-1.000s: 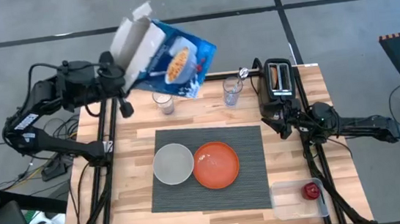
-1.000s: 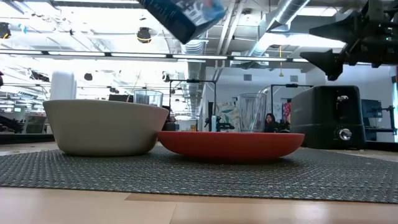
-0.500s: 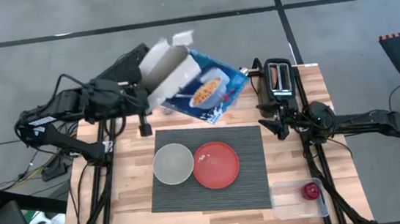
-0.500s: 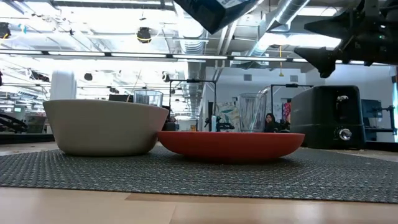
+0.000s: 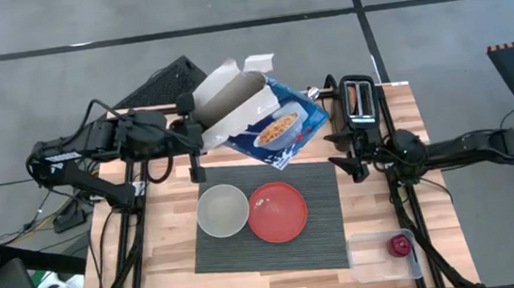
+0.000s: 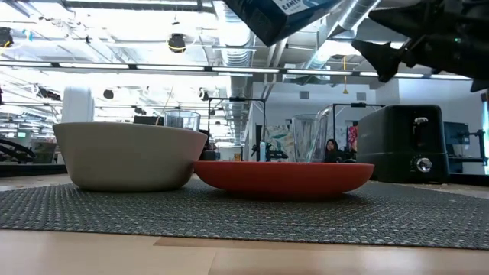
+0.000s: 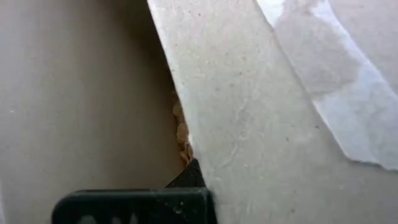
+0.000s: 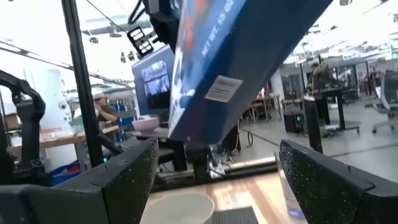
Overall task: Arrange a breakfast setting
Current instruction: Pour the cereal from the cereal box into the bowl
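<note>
Fingers on the left gripper [image 5: 202, 138] are clamped on an opened blue cereal box [image 5: 259, 120], tilted over the surface's far side. Right gripper [image 5: 339, 151] hangs spread wide, holding nothing, beside the toaster [image 5: 360, 99]. Bowl [image 5: 223, 211] and plate [image 5: 277, 212] touch on the placemat [image 5: 325, 237].

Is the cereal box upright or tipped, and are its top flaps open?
Tipped and open: the cereal box lies slanted in the left end effector, top flaps splayed.

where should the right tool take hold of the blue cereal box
The blue cardboard cereal box hangs tilted over the mat's far edge, its opened flap end already clamped by the left tool. The right tool is open; it would probably best come from its own side and pinch the closed lower end across the narrow faces.
</note>
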You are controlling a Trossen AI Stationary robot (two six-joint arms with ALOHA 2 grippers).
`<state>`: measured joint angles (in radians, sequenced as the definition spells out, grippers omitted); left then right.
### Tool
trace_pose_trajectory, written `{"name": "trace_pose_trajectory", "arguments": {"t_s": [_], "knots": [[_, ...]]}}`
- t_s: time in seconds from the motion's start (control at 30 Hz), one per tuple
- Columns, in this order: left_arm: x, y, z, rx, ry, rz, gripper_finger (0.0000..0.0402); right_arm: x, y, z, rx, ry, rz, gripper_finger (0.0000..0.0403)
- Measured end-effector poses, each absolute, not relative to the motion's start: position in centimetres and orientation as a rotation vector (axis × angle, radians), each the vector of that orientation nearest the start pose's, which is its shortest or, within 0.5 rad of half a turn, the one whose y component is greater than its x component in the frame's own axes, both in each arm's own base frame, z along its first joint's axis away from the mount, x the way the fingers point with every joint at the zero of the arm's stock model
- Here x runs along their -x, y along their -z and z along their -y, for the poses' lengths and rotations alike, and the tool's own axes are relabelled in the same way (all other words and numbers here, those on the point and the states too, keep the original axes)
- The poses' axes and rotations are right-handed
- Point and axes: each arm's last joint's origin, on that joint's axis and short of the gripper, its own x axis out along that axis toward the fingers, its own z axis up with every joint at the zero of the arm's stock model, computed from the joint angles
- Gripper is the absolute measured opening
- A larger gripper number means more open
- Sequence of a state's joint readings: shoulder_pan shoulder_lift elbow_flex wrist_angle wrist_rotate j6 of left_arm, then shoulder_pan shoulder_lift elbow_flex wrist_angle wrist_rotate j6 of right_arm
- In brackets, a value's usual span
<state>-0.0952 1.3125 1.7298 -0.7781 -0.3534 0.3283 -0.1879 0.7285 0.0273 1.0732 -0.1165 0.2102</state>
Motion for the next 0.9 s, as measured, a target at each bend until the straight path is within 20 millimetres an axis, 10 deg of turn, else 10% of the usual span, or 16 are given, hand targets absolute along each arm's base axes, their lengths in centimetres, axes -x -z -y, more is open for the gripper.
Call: {"name": "trace_pose_trajectory", "arguments": {"t_s": [0.9], "knots": [[-24.2,-48.2,2.0,-0.405,-0.100,-0.347,0.0000,-21.2,-22.2,5.9,-0.050,-0.158,0.420,0.0360]]}}
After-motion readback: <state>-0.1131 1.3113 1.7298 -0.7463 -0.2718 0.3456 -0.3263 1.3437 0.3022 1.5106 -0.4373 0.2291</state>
